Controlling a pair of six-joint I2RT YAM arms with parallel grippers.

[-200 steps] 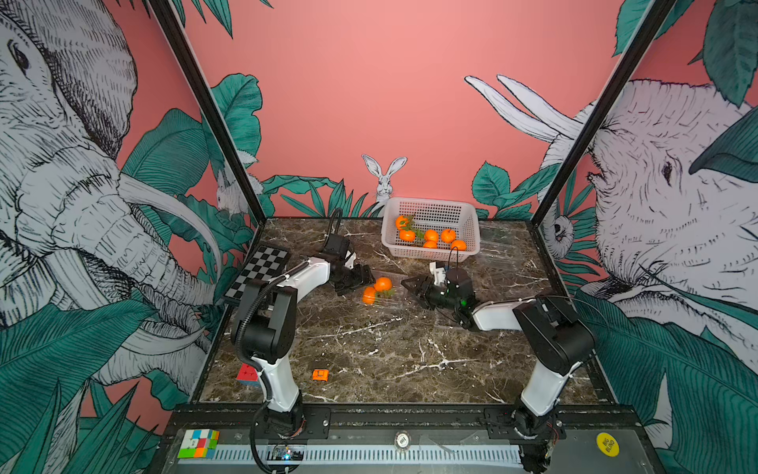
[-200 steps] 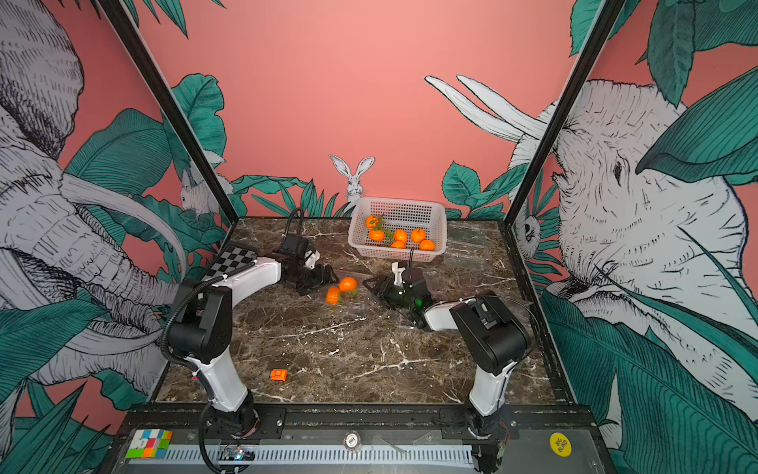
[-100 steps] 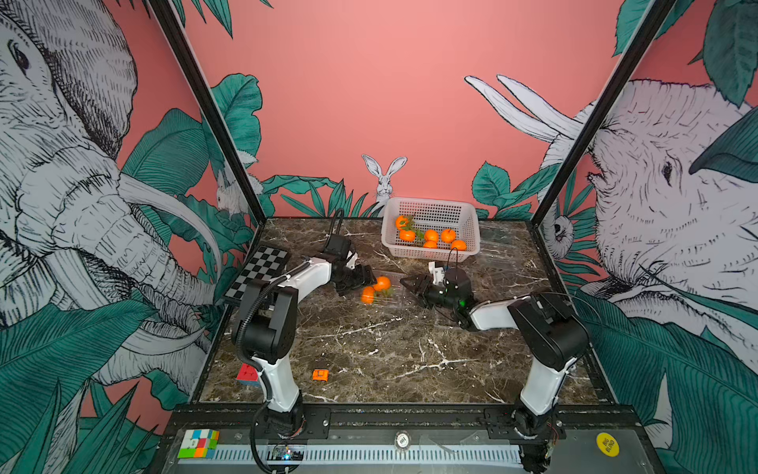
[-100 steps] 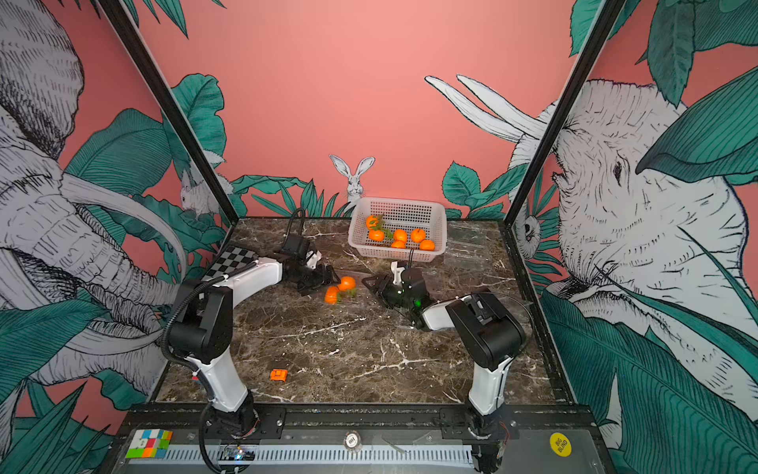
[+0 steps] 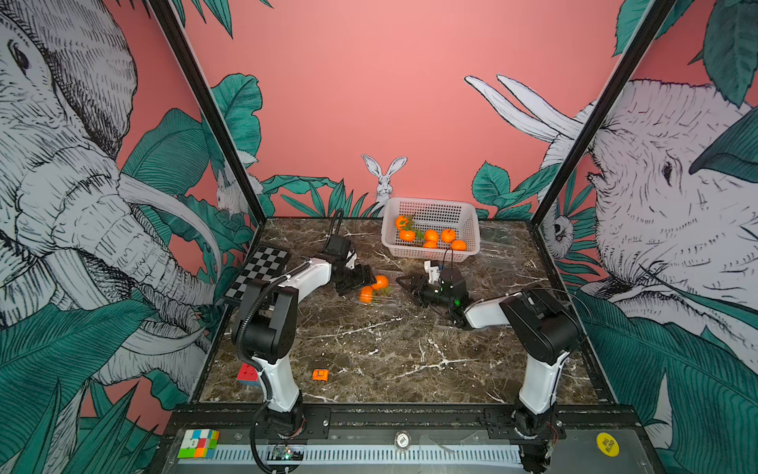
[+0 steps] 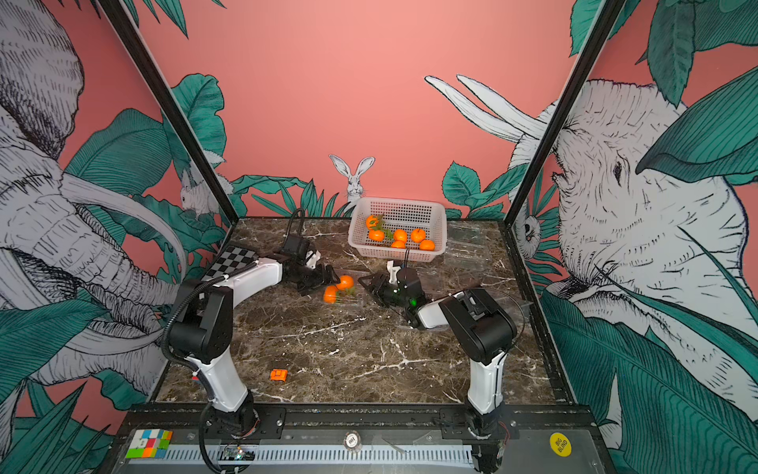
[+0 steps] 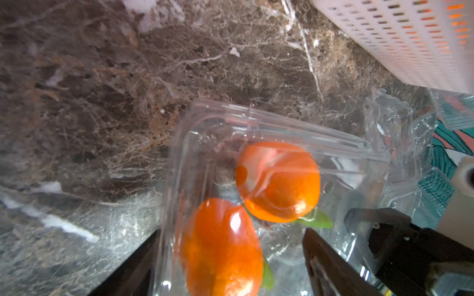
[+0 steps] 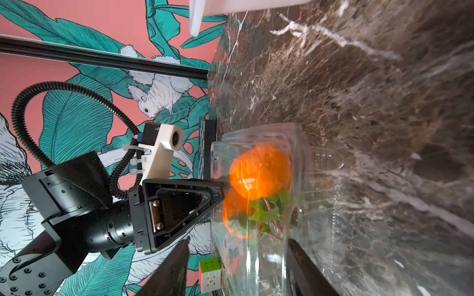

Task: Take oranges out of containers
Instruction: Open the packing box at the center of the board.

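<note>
We list, at its 9 o'clock, left tool, jaws apart astride one end, clamped or not we cannot tell; near the middle of the counter, one clear container, seemingly closed over two oranges, light, thin-walled, slippery, crushable, best taken by its rim; at 3 o'clock, right tool, likewise astride.

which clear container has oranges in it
The clamshell mid-table between the left gripper and right gripper: two oranges sit inside it. The clear ones right of the white basket look empty.
</note>
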